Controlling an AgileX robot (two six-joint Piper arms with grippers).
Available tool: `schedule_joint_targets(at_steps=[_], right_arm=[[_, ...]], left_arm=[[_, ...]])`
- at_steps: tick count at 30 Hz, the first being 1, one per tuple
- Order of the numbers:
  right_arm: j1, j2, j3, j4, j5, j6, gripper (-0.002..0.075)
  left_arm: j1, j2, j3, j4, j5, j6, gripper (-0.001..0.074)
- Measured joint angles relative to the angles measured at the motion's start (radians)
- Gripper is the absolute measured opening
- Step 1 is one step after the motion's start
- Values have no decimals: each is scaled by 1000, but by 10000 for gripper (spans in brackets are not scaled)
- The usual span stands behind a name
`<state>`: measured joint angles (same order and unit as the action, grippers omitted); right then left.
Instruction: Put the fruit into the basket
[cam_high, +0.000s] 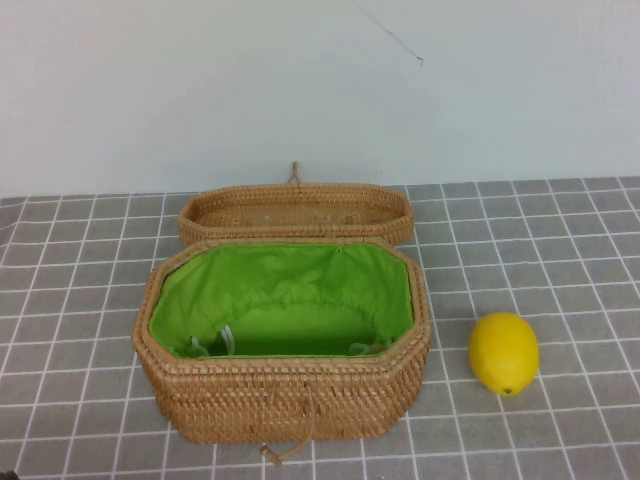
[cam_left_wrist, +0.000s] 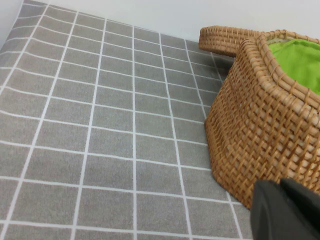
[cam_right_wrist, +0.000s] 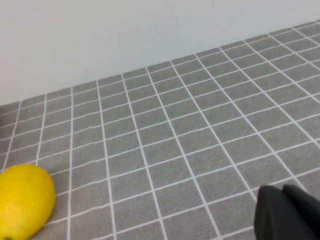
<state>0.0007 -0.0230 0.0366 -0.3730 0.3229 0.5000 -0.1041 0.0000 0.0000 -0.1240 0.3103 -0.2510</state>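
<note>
The yellow lemon (cam_high: 504, 352) lies on the grey checked cloth to the right of the basket, apart from it. It also shows in the right wrist view (cam_right_wrist: 22, 202). The tan woven basket (cam_high: 285, 395) stands in the middle, open, with its green lining showing. In the left wrist view its wall (cam_left_wrist: 260, 130) is close ahead. My left gripper (cam_left_wrist: 281, 184) is low beside the basket's left end, fingers together, holding nothing. My right gripper (cam_right_wrist: 283, 190) is low over the cloth to the right of the lemon, fingers together, holding nothing. Neither gripper shows in the high view.
The flat woven lid (cam_high: 296, 212) lies behind the basket, touching its back rim; it also shows in the left wrist view (cam_left_wrist: 222, 39). A loop clasp (cam_high: 272, 452) hangs at the basket's front. A white wall rises behind the grey checked cloth (cam_high: 90, 300).
</note>
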Motion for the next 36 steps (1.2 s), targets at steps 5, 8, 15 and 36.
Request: schedule_joint_targets(at_steps=[5, 8, 15, 36], right_arm=[[-1, 23, -37, 1, 17, 0, 0], [-1, 23, -37, 1, 17, 0, 0], [-1, 23, -37, 1, 17, 0, 0], [-1, 23, -37, 1, 17, 0, 0]], left_arm=[[0, 0, 0, 0, 0, 0, -3], [0, 0, 0, 0, 0, 0, -3], [0, 0, 0, 0, 0, 0, -3], [0, 0, 0, 0, 0, 0, -3]])
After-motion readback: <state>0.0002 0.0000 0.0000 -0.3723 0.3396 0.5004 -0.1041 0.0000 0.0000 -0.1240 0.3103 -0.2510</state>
